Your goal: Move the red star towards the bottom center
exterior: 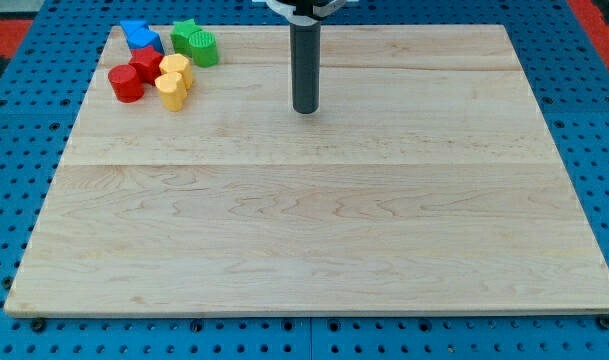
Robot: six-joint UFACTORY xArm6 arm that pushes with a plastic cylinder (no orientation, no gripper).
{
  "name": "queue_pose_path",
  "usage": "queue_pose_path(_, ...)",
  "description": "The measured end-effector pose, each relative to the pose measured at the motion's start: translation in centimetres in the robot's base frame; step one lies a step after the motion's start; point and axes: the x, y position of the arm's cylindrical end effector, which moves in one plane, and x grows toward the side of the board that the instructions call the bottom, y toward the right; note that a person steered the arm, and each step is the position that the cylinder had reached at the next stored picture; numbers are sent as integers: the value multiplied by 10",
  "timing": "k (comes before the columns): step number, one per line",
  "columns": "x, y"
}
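Observation:
The red star point(147, 63) sits in a cluster at the view's top left of the wooden board point(314, 220). A red cylinder point(125, 83) touches it on the left. Blue blocks point(140, 37) lie just above it. A yellow block point(175, 68) and a second yellow block point(170, 90) lie to its right. A green star point(189, 38) and a green cylinder point(204, 48) lie at the cluster's upper right. My tip point(304, 110) rests on the board at the top centre, well to the right of the cluster, touching no block.
The board lies on a blue perforated table point(14, 150) that shows on all sides. A red patch point(4, 25) shows at the view's top left corner and another at the top right point(599, 15).

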Motion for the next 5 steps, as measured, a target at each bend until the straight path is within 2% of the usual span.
queue_pose_path(1, 0, 0)
queue_pose_path(2, 28, -10)
queue_pose_path(3, 88, -83)
queue_pose_path(4, 86, -230)
queue_pose_path(5, 41, -303)
